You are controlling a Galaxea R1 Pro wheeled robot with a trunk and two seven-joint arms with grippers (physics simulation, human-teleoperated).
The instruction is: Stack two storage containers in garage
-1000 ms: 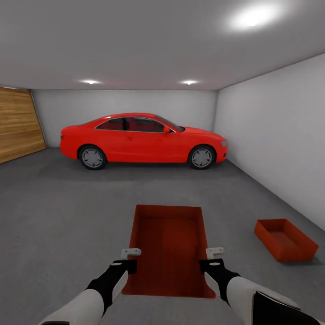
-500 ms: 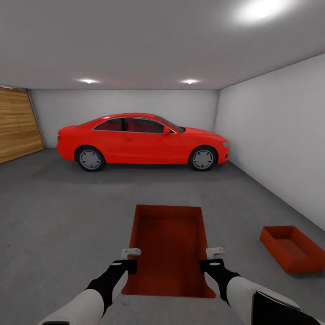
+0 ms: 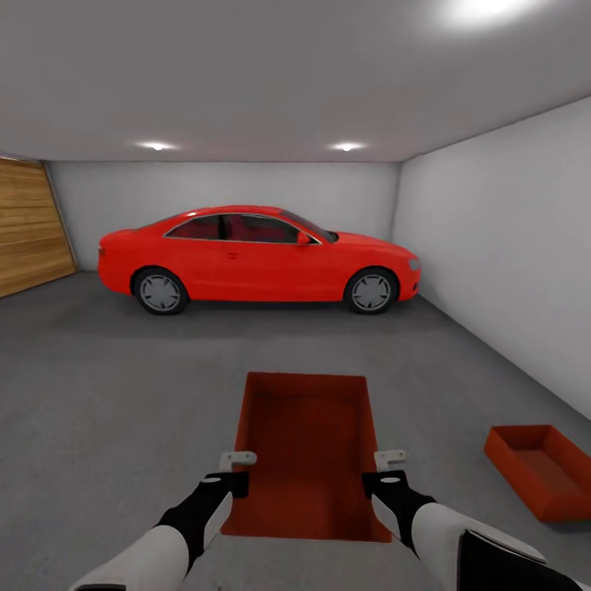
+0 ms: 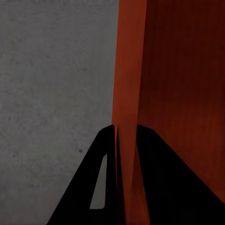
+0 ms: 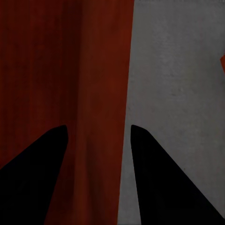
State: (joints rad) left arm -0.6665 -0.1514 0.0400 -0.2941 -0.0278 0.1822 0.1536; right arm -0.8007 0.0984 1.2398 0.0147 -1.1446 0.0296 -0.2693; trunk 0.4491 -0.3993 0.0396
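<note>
Carrying 1 storage container (image 3: 305, 443) above the garage floor (image 3: 107, 410), straight ahead, open side up. Noted left fingers (image 4: 159, 183) clenched flat on 1 long wall. Noted right fingers (image 5: 42, 178) straddling the opposite wall, apparently grasping it, though with contact less plain. Found the 2nd container (image 3: 546, 480) resting on the floor well off to the right, near the white wall (image 3: 509, 246), lying at an angle to the carried one. Judged 3 risks: slip or twist at the thin wall-edge grips during turning; skewed, overhanging stack if lowered without squaring up; nudging the 2nd container aside on approach. Logged red car (image 3: 254, 258) well apart, no hazard.
</note>
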